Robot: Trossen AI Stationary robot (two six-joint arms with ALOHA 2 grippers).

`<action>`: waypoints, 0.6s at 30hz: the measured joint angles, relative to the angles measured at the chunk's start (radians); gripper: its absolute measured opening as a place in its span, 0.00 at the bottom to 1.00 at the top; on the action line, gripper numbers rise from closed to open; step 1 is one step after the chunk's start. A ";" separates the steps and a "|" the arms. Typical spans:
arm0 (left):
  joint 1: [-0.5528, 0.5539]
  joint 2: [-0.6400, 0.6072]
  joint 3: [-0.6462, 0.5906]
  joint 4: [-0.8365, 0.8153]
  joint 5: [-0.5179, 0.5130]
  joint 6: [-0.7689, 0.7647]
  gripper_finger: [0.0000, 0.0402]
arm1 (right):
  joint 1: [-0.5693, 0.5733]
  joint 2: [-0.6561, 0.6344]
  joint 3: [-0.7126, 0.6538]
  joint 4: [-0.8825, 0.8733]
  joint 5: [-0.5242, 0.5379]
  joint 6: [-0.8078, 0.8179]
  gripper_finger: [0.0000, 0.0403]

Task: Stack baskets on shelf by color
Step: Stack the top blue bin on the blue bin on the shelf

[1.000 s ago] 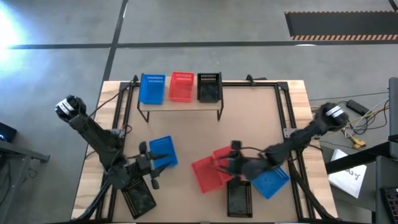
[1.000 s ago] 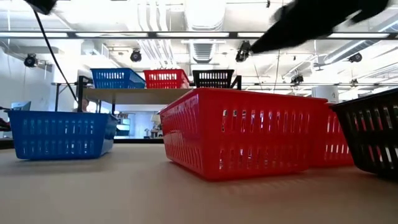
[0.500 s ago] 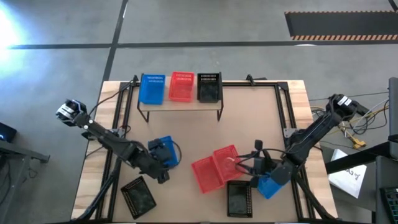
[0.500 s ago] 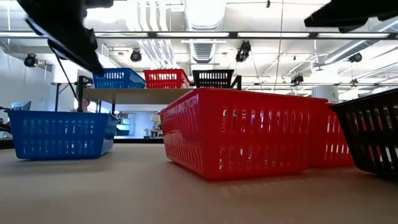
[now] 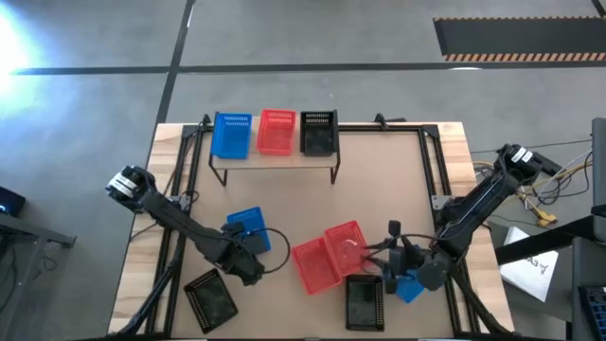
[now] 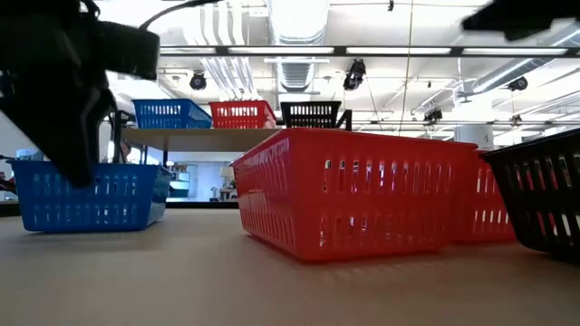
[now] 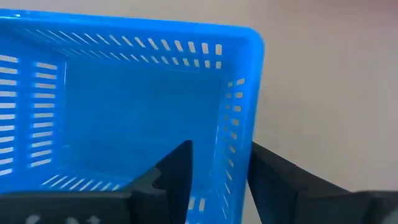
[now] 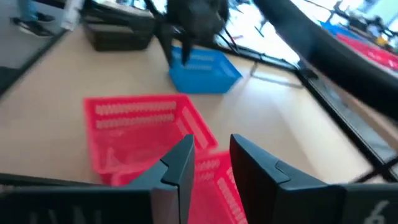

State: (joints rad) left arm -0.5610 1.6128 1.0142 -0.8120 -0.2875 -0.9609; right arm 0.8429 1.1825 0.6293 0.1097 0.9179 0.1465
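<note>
A blue basket [image 5: 246, 225] sits on the table's left half. My left gripper [image 7: 221, 146] is open, with one finger inside this basket near a corner [image 7: 249, 43] and one outside its wall. The low view shows it as a dark shape [image 6: 63, 91] above the basket [image 6: 86, 195]. Two red baskets [image 5: 327, 256] rest side by side at the table's middle. My right gripper [image 8: 212, 140] hovers open just right of them [image 5: 390, 254]. The shelf [image 5: 275, 161] carries one blue, one red and one black basket. My left gripper comes from above at the blue basket's wall [image 7: 233, 124], near a corner, one finger inside and one outside. I cannot tell whether either finger touches the wall. The basket rests flat on the table.
A black basket [image 5: 210, 298] lies at the near-left corner and another [image 5: 365, 301] near the red pair. A third blue basket [image 5: 409, 284] shows partly under the right arm. Bare tabletop lies between the shelf and the baskets.
My left gripper has moved down over the blue basket's near end. My right gripper has drawn back from the red baskets toward the table's right edge. No basket has moved.
</note>
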 joint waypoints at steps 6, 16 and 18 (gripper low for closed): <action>0.000 0.026 0.000 0.009 -0.002 0.027 0.19 | 0.066 -0.004 0.069 0.000 0.000 -0.116 0.21; -0.025 0.004 0.085 -0.068 0.067 0.218 0.00 | 0.188 -0.012 0.104 -0.008 0.000 -0.181 0.19; -0.044 -0.017 0.137 -0.147 0.073 0.242 0.00 | 0.222 -0.017 0.104 -0.008 0.001 -0.184 0.20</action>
State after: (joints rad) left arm -0.6046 1.5953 1.1514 -0.9588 -0.2146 -0.7187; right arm 1.0645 1.1653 0.7334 0.1019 0.9193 -0.0376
